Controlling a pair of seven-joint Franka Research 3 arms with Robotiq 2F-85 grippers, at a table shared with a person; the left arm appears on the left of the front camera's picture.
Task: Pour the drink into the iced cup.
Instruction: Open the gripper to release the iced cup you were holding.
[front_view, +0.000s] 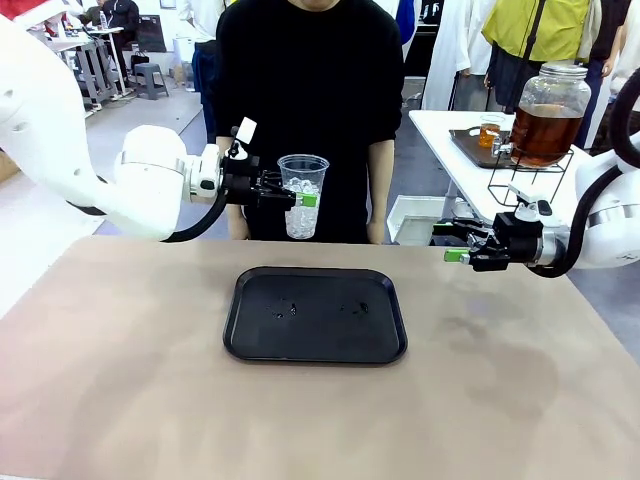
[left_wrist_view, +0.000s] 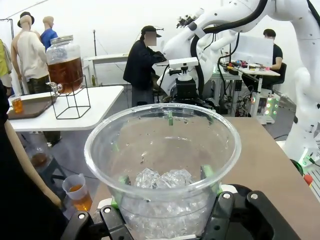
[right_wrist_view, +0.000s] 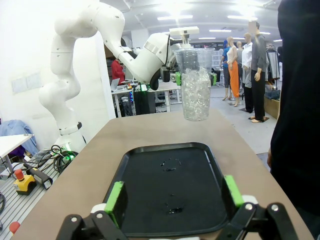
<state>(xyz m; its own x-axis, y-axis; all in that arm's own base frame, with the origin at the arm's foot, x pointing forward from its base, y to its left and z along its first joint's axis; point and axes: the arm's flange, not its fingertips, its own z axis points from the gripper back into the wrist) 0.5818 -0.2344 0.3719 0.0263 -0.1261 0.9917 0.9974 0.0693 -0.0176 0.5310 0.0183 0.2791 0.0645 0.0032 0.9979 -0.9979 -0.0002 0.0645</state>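
Front: left gripper (front_view: 306, 198) clamped on cup (front_view: 302, 215), held in the air past the far edge of tray (front_view: 315, 348). Right gripper (front_view: 452, 242) spread wide, empty, at the table's right. Dispenser (front_view: 548, 115) of brown drink on side table (front_view: 445, 125).
Left wrist: ice (left_wrist_view: 162, 179) in the cup's bottom; fingers on either side of it.
Right wrist: droplets (right_wrist_view: 170, 165) on tray.

"What's the table like?"

"A broad tan-brown top (front_view: 120, 390), matte, with a few faint darker patches towards its right side."

"Anything lying on it?"

"One black tray (front_view: 320, 342), rounded corners, low rim. It sits flat near the middle, long side running across. A few wet specks (front_view: 285, 312) glint on its floor, some left of centre, some right."
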